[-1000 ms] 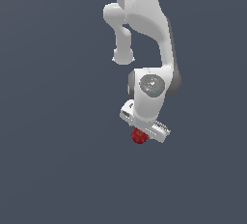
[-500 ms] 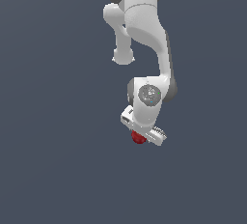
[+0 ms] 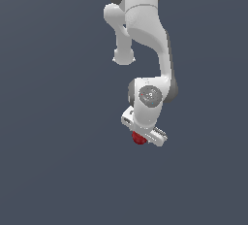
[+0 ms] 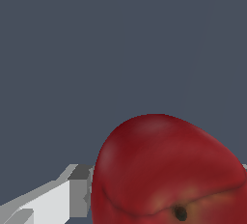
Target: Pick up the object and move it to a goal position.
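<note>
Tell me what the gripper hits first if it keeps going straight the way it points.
The apple itself: it already sits right at the gripper, filling the wrist view beside one finger. Past it only plain grey ground shows; how far off is unclear.

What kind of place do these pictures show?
Probably a simulated test scene, not a real room: a flat, featureless grey-blue ground, a smooth white arm, and one glossy red apple at its pincer. No furniture or walls are visible.
</note>
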Motion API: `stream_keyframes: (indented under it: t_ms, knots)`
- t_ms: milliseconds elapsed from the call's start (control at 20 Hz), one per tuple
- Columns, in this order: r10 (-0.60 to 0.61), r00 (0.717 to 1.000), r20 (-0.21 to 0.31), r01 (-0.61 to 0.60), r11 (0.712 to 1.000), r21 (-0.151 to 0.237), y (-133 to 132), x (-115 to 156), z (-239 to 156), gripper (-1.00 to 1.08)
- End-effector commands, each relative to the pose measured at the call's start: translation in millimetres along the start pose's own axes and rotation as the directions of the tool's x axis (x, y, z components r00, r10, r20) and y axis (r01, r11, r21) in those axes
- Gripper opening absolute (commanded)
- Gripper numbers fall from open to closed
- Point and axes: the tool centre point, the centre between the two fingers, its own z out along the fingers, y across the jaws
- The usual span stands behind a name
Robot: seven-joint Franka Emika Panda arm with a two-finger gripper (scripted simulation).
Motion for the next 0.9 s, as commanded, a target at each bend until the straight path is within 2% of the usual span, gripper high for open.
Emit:
stream_keyframes:
  t_ms: [0, 450, 850]
  knots:
    - [0.0, 1.0, -0.001, 0.0, 1.0, 0.0, 0.1, 0.6, -0.3, -1.0]
    - [0.0, 1.0, 0.0, 0.0, 1.0, 0.0, -1.6, -4.3, -13.1, -1.0]
    - [0.0, 1.0, 0.0, 0.0, 1.0, 0.0, -7.7, -20.2, -63.3, -1.0]
